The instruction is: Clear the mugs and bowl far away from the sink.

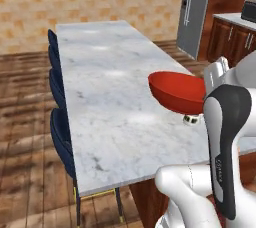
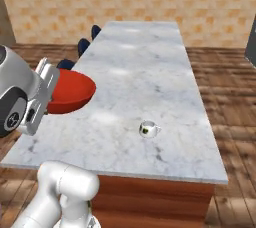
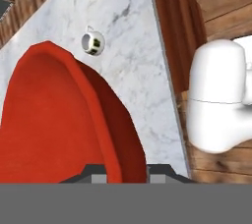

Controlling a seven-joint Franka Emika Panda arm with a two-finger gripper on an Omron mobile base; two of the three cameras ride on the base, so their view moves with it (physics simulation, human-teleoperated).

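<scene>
My gripper [image 3: 127,175] is shut on the rim of the wide glossy red bowl [image 3: 54,120], which passes between the two fingertips. The bowl [image 1: 177,92] hangs tilted above the near end of the marble counter [image 1: 110,102], and in the right base view the bowl [image 2: 70,92] juts out from the hand at the left. A squat white mug [image 2: 148,129] with a dark mark stands on the counter near its front edge. That mug [image 3: 92,42] shows beyond the bowl's rim, and the mug [image 1: 190,119] peeks out under the bowl. The sink is out of view.
The long counter [image 2: 145,67] stretches away with bare marble. Dark blue chairs [image 1: 57,87] line its left side. A steel fridge [image 1: 195,12] and dark wood cabinets [image 1: 232,39] stand at the back right. Wooden floor surrounds the island.
</scene>
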